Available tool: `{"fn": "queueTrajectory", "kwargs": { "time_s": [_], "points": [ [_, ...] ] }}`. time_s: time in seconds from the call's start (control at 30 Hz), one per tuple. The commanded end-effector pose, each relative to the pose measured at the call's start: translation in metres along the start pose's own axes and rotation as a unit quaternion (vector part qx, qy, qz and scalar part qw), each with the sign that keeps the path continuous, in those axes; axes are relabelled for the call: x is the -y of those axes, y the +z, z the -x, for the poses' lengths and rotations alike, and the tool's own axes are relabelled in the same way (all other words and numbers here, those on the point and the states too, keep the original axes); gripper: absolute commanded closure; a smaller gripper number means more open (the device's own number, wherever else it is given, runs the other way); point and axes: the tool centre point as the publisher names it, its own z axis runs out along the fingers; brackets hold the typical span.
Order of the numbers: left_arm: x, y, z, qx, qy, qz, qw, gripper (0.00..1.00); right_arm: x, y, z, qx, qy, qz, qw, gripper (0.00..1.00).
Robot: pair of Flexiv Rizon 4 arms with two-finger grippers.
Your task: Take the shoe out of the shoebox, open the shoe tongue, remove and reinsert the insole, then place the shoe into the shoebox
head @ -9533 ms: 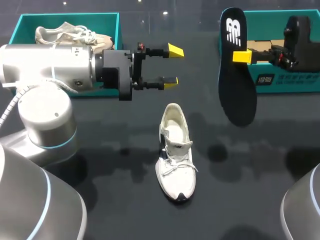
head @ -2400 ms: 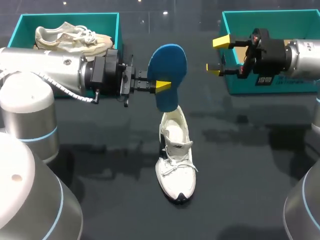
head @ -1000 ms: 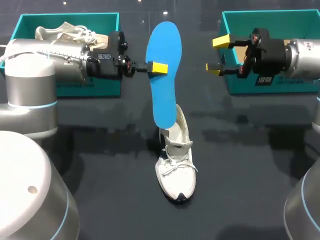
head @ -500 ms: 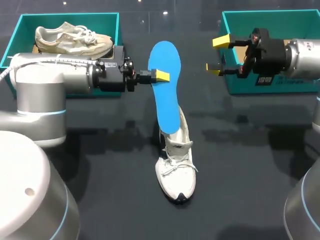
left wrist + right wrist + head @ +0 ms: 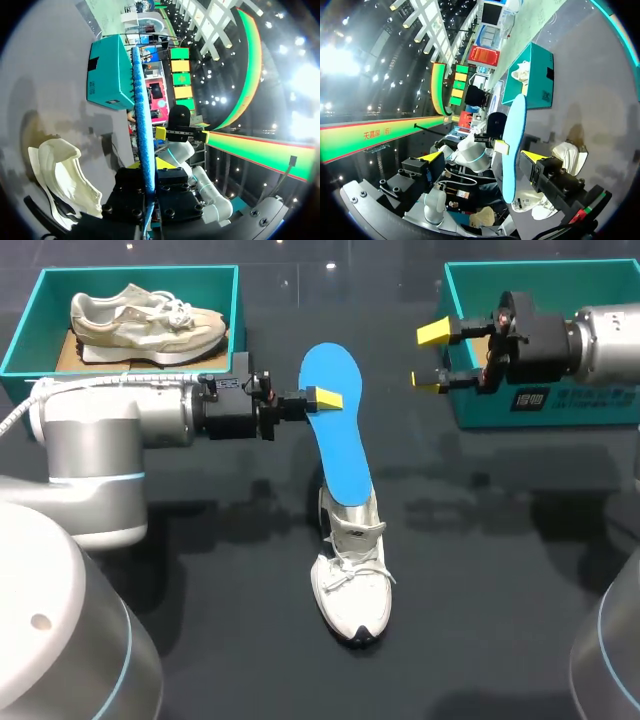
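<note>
Our left gripper is clamped on the blue insole, pinching its left edge toward the far end. The insole slants down, its near end tucked into the heel opening of the white shoe, which stands mid-table with its toe pointing near. Our right gripper hangs with fingers spread wide and nothing between them, just left of the right teal shoebox. A second shoe lies in the far-left shoebox.
</note>
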Motion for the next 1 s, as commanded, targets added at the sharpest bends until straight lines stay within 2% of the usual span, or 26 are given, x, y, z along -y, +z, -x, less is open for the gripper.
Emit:
{"fn": "queueTrajectory", "kwargs": {
  "time_s": [0.03,0.33,0.57,0.83,0.97,1.0],
  "points": [
    [0.006,0.004,0.003,0.001,-0.005,0.002,1.000,1.00,0.009,-0.010,-0.007,0.030,-0.001,0.001,1.000,0.00],
    [0.012,0.006,0.009,-0.002,-0.029,0.004,1.000,1.00,0.009,-0.009,-0.016,0.110,-0.026,-0.031,0.993,0.00],
    [0.013,0.007,0.011,-0.005,-0.039,0.010,0.999,1.00,0.002,-0.005,-0.026,0.184,-0.045,-0.055,0.980,0.00],
    [0.013,0.007,0.011,-0.005,-0.039,0.010,0.999,1.00,-0.005,0.007,-0.043,0.292,-0.055,-0.078,0.952,0.00],
    [0.013,0.007,0.011,-0.005,-0.039,0.010,0.999,1.00,-0.005,0.017,-0.053,0.375,-0.046,-0.072,0.923,0.00],
    [0.013,0.007,0.011,-0.005,-0.039,0.010,0.999,1.00,-0.005,0.020,-0.055,0.383,-0.043,-0.072,0.920,0.00]
  ]
}}
